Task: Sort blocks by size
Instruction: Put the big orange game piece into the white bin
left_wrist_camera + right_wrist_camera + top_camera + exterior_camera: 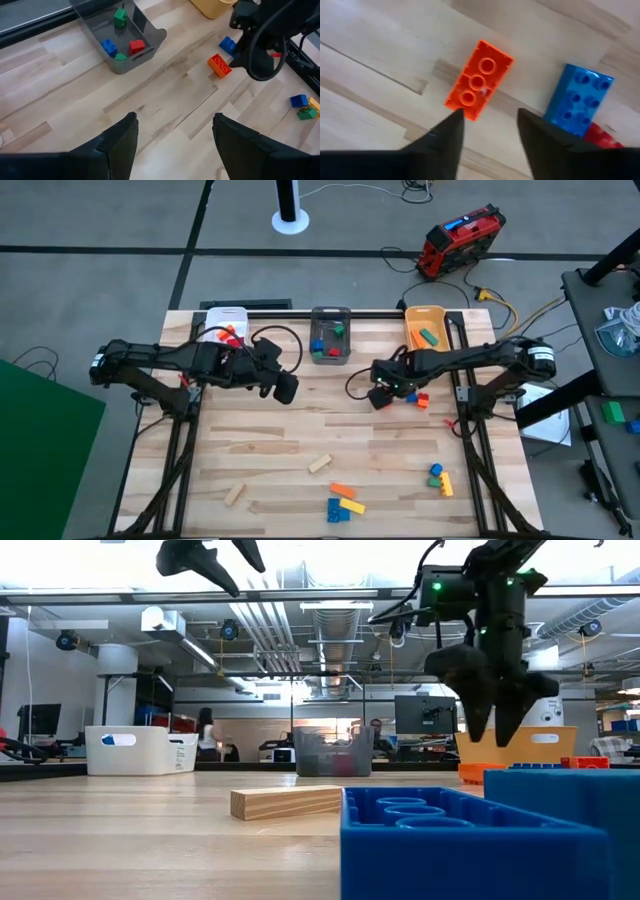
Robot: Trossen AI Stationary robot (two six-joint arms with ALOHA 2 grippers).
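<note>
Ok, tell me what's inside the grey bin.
The grey bin holds four blocks: a green block at the far side, a blue block, a red block and another green piece. Its near wall may hide more.

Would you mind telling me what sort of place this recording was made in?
Probably a robotics lab or workshop: exposed ceiling ducts, monitors on desks behind the wooden table, cables across a concrete floor.

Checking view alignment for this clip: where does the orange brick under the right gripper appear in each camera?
High view: orange brick mostly hidden under the right gripper.
Low view: cannot tell it apart.
Left wrist view: right of centre, beside the blue brick.
Right wrist view: centre, beyond the open fingers.
Shared landmark: that blue brick, next to it.
</note>
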